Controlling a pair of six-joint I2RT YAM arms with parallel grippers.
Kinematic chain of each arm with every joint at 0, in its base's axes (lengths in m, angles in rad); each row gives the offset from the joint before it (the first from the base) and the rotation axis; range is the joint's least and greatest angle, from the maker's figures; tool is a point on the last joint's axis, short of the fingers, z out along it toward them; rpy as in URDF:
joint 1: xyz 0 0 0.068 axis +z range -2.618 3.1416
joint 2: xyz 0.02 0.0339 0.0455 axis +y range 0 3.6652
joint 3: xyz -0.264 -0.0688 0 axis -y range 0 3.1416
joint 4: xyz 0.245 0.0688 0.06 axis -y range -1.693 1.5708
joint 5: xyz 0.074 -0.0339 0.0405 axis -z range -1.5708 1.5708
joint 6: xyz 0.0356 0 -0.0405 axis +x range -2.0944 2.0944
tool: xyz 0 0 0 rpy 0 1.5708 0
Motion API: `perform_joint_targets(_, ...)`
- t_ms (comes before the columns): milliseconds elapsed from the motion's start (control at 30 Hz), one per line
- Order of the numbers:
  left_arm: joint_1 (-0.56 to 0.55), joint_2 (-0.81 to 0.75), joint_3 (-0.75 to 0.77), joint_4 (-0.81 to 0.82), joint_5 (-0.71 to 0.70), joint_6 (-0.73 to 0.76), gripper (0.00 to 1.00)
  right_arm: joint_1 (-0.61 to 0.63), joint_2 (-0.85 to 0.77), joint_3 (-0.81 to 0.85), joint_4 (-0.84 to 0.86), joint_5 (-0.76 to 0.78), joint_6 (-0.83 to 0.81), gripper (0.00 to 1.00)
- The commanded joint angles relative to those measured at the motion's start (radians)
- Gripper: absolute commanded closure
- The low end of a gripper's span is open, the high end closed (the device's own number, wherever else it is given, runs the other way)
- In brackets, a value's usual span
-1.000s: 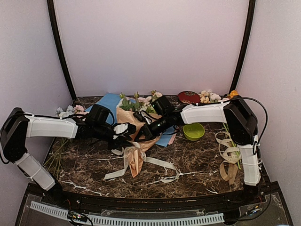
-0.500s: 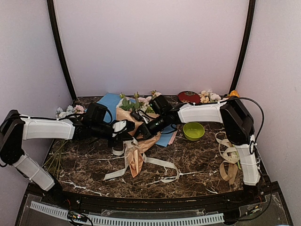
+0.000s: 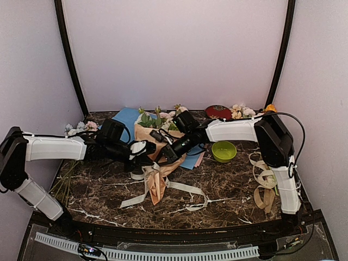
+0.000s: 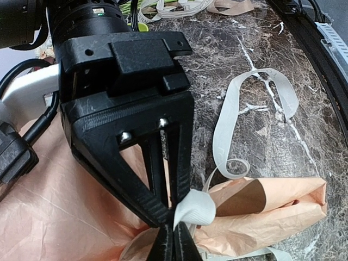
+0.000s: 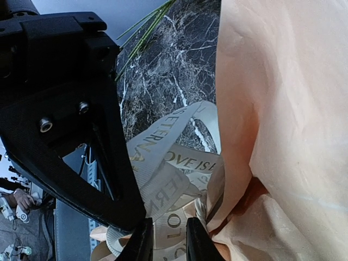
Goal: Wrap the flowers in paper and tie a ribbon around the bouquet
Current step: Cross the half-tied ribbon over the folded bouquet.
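2 claws: left claw tight on ribbon, right claw slightly apart; green bowl nearby.

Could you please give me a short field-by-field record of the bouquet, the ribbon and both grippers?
bouquet: tan paper cone lying flat, blooms toward the back
ribbon: looped round the cone's narrow part, tails trailing forward
left gripper: shut on ribbon
right gripper: jaws slightly apart around ribbon folds; grip unclear
green bowl: right of bouquet, apart from it
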Motion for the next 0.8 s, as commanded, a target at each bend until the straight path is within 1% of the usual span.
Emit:
perform_joint_targets(0,0.005,-0.002,0.039,-0.107,0.025,0.043,0.95,0.015,0.003,0.023,0.005,-0.063,-0.057,0.78)
perform_joint_targets(67,0.005,-0.001,0.039,-0.137,0.023,0.071,0.87,0.015,0.006,0.03,-0.012,-0.057,-0.07,0.78)
perform_joint_targets(167,0.005,0.004,0.032,-0.14,-0.018,0.098,0.76,0.016,0.013,0.033,-0.028,-0.055,-0.074,0.78)
perform_joint_targets(333,0.005,0.018,0.026,-0.086,-0.055,0.101,0.62,0.02,0.027,0.043,-0.038,-0.048,-0.076,0.78)
perform_joint_targets(400,0.005,0.031,0.025,-0.061,-0.08,0.089,0.58,0.023,0.028,0.048,-0.04,-0.04,-0.079,0.77)
perform_joint_targets(533,0.005,0.045,0.01,-0.043,-0.089,0.099,0.56,0.023,0.031,0.054,-0.048,-0.02,-0.084,0.76)
perform_joint_targets(633,-0.004,0.053,-0.013,-0.017,-0.115,0.112,0.56,0.023,0.039,0.065,-0.059,-0.005,-0.086,0.76)
perform_joint_targets(667,-0.007,0.055,-0.019,-0.002,-0.127,0.111,0.58,0.024,0.044,0.072,-0.065,0.0,-0.088,0.76)
perform_joint_targets(700,-0.013,0.054,-0.039,0.054,-0.159,0.098,0.67,0.023,0.055,0.094,-0.091,0.012,-0.102,0.76)
perform_joint_targets(767,-0.014,0.051,-0.045,0.065,-0.156,0.096,0.71,0.023,0.057,0.1,-0.103,0.02,-0.11,0.76)
